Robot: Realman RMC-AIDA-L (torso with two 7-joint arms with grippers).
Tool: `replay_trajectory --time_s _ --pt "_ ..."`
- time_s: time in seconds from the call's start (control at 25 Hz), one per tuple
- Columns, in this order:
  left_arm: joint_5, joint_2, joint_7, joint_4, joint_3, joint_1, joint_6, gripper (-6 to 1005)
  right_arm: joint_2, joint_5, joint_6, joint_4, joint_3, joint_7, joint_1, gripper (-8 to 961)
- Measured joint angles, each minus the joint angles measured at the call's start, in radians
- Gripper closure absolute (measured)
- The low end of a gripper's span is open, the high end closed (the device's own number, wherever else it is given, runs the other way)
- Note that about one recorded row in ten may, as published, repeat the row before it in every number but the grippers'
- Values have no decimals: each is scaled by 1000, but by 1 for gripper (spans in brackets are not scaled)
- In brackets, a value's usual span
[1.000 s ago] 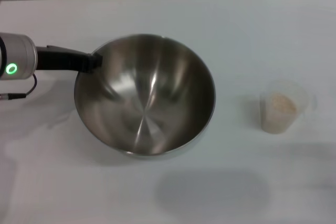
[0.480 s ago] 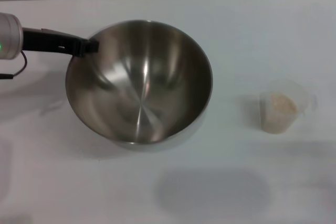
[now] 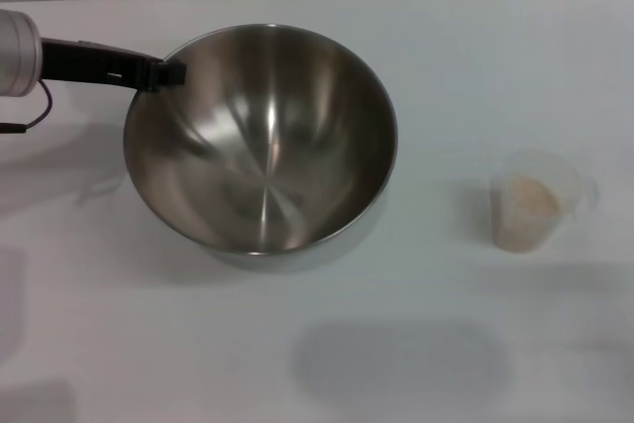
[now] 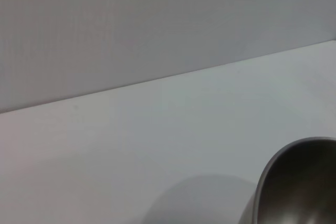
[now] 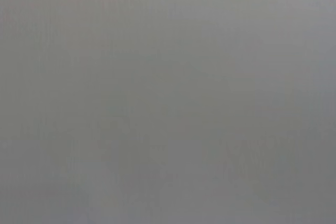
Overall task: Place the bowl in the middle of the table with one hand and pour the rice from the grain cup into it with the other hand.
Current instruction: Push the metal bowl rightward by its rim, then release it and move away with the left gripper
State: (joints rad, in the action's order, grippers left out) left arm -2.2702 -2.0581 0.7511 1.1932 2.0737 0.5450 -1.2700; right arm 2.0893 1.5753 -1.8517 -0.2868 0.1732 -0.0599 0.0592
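My left gripper (image 3: 170, 73) is pinched on the far-left rim of the bowl (image 3: 263, 141), which is big, shiny brushed steel with a thin rim, empty inside and tipped a bit so its opening faces forward, held just above the white table (image 3: 475, 66), left of the middle; the left wrist view only catches an edge of it (image 4: 296, 187). The cup (image 3: 536, 202) stands upright well to the right of the bowl, clear plastic with a pale heap of rice (image 3: 533, 195) inside. My right gripper isn't visible in any view.
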Motion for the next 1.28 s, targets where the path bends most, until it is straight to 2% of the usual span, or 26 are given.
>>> replay_trajectory --time_s 0.16,0.44,0.68,1.28 --pt "3 -8 0 3 -35 -1 7 950 0 0 -2 0 -1 0 1 127" --pt "13 -10 -6 -2 -72 6 30 947 0 0 -3 0 -2 -1 5 128" --pt "56 -10 -7 -32 -168 3 86 945 0 0 -3 -2 -2 -1 7 128" --pt "74 -11 -6 -60 -211 3 103 939 0 1 -4 -12 -5 -1 7 128"
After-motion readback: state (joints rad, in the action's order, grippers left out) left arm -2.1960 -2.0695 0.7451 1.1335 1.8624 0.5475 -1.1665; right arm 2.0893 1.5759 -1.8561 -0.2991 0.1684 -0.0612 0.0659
